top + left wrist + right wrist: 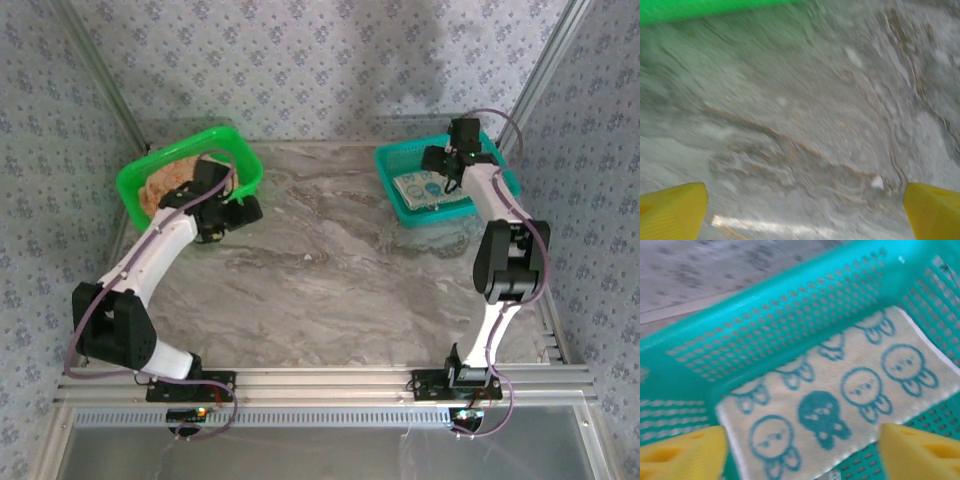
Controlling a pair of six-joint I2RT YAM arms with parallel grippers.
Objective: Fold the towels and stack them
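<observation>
Honestly, on the table point(330, 260) the green basket point(240, 150) in the far-left corner holds orange towels point(165, 180), the teal basket point(392, 190) far right holds a folded cream towel point(840, 390), and with left gripper point(805, 200) and right gripper point(802, 445) both spread wide and empty, I'd lift the right straight up so nothing snags.

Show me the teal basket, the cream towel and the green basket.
teal basket point(765, 325), right wrist view, perforated wall.
cream towel point(850, 390), right wrist view, printed middle.
green basket point(178, 150), top external view, far rim.
</observation>
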